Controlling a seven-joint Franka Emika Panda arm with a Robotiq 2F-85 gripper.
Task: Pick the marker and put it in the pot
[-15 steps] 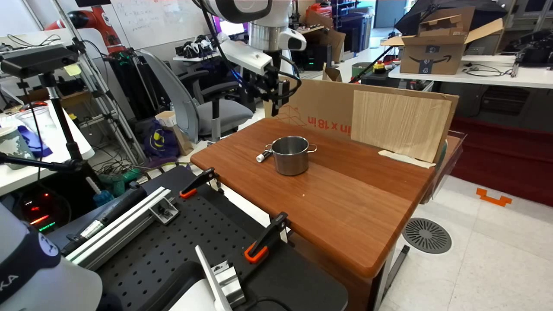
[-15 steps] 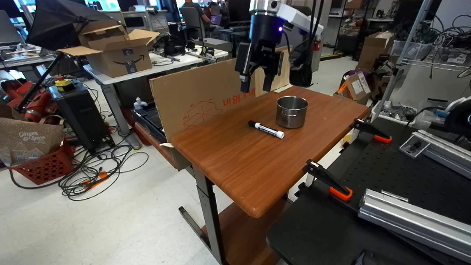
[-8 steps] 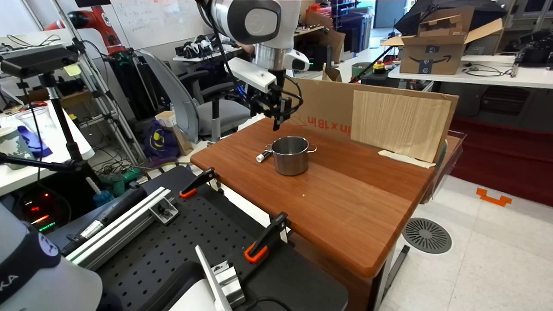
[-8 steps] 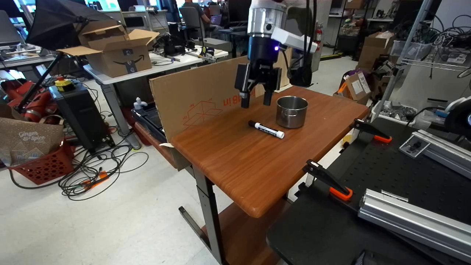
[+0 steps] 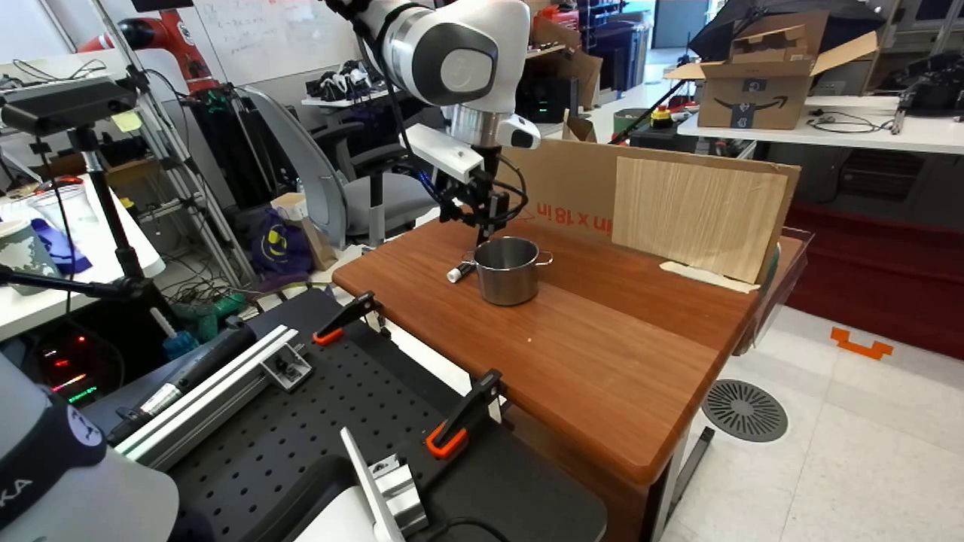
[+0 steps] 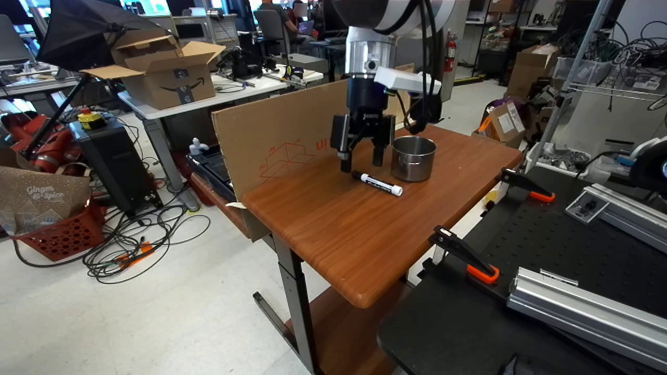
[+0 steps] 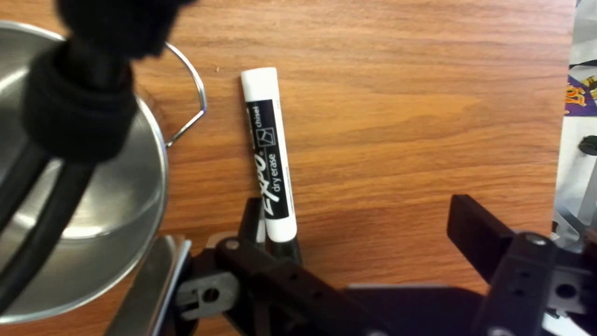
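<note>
Over the brown worktop [image 6: 312, 234], between its edge by the black bench [image 5: 320, 421] and the edge backed by a cardboard sheet [image 6: 245, 140], the gripper [image 6: 362, 163] hangs with its fingers [image 7: 472, 228] spread wide. About midway stands the steel pot [image 6: 413, 165]; just beside it, toward the end edge near the grey chair [image 5: 392, 199], lies the marker [image 7: 273, 156], white end toward the bench-side edge, black cap near one finger.
</note>
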